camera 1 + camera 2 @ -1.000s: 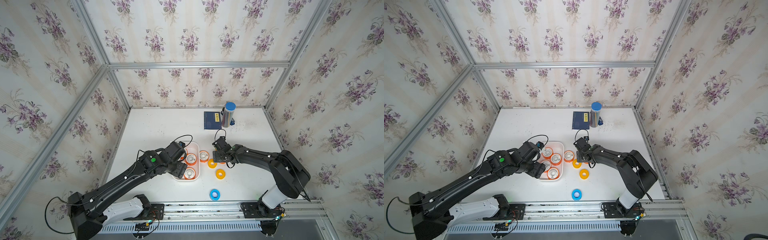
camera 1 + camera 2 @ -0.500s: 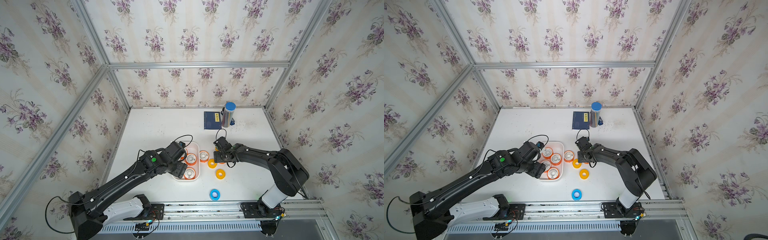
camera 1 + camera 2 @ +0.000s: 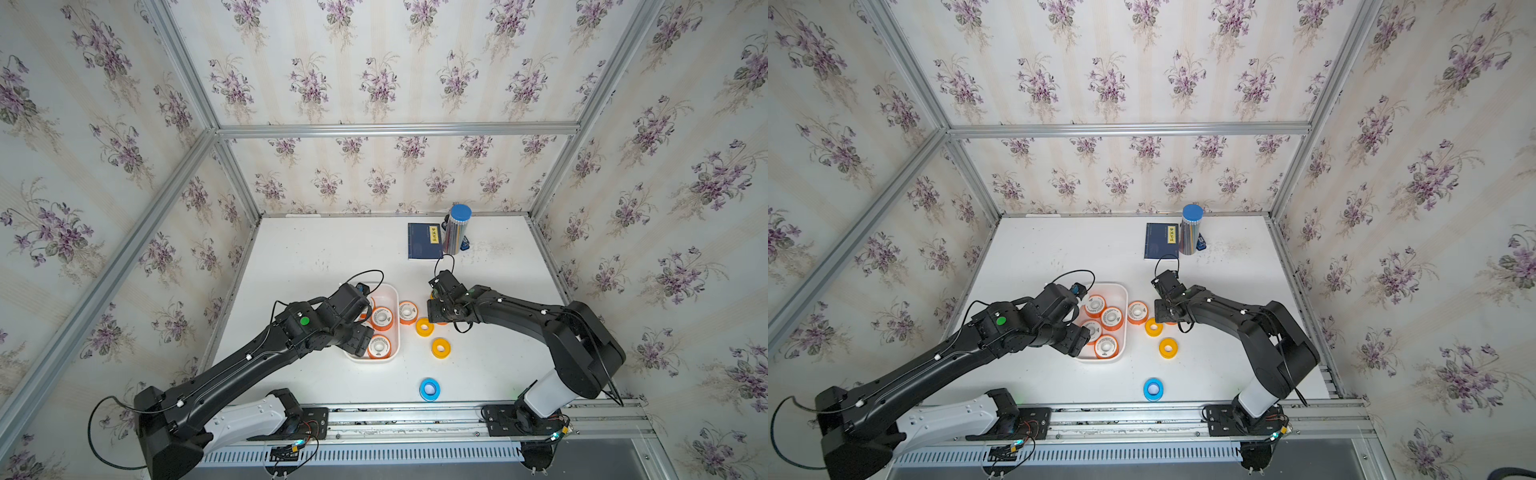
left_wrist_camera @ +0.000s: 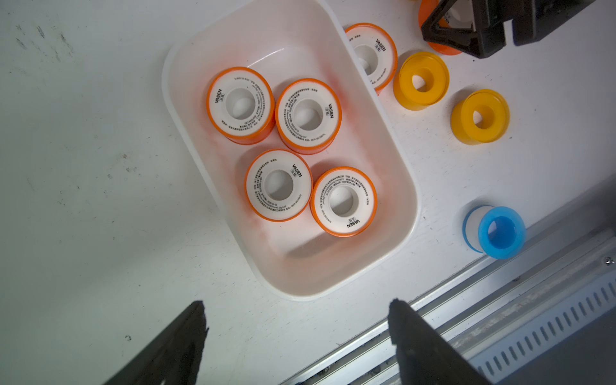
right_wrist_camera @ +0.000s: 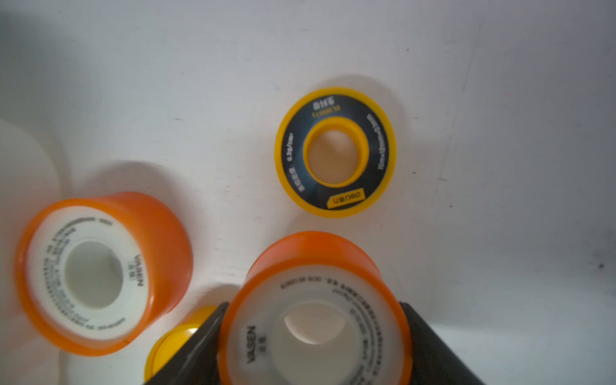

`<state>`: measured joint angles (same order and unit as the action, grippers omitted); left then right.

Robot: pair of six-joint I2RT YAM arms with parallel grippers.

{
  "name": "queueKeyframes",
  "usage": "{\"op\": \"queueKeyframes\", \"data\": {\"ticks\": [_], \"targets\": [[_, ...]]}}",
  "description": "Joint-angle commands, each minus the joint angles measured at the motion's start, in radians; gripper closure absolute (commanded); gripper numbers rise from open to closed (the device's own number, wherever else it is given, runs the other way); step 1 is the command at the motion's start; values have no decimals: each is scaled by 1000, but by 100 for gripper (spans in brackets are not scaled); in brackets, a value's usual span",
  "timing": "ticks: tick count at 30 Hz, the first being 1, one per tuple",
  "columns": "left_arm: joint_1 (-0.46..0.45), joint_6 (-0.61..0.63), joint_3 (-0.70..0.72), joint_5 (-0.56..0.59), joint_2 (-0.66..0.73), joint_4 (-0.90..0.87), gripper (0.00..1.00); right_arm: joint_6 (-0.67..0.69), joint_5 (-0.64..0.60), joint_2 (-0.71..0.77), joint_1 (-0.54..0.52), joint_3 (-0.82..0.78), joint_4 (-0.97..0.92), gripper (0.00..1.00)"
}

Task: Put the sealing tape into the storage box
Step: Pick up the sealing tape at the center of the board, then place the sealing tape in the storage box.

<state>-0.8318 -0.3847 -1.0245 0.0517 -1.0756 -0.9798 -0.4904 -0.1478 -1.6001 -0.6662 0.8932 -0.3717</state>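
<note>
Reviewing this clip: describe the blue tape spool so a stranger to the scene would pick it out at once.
Find the white storage box mid-table, then the metal rail along the table's robot-side edge. Just before that rail the blue spool lies alone, apart from the rest. It is the only blue one; all the others are orange or yellow.

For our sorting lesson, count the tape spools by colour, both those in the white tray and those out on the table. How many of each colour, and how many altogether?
Orange spools: 6
Yellow spools: 3, counting the dark-labelled one
Blue spools: 1
Total: 10
</note>
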Motion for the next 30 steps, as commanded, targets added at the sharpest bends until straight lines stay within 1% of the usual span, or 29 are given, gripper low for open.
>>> {"op": "queueKeyframes", "data": {"ticks": [1,4,7,12,15,21,30], "targets": [[0,8,-22,6,6,-34,15,15,28,35,-2,16,-36,36],[0,12,-46,16,10,-62,15,16,42,64,-25,48,-72,37],[2,26,-49,20,29,-69,15,20,37,75,-72,112,-121,37],[1,40,-31,32,65,-68,15,20,56,41,-157,234,-164,37],[0,40,-16,31,90,-57,15,19,77,-16,-203,316,-175,38],[1,40,3,43,123,-39,15,22,65,-166,-294,496,-219,38],[0,38,12,50,146,-34,15,40,137,-369,-309,677,-220,39]]}}
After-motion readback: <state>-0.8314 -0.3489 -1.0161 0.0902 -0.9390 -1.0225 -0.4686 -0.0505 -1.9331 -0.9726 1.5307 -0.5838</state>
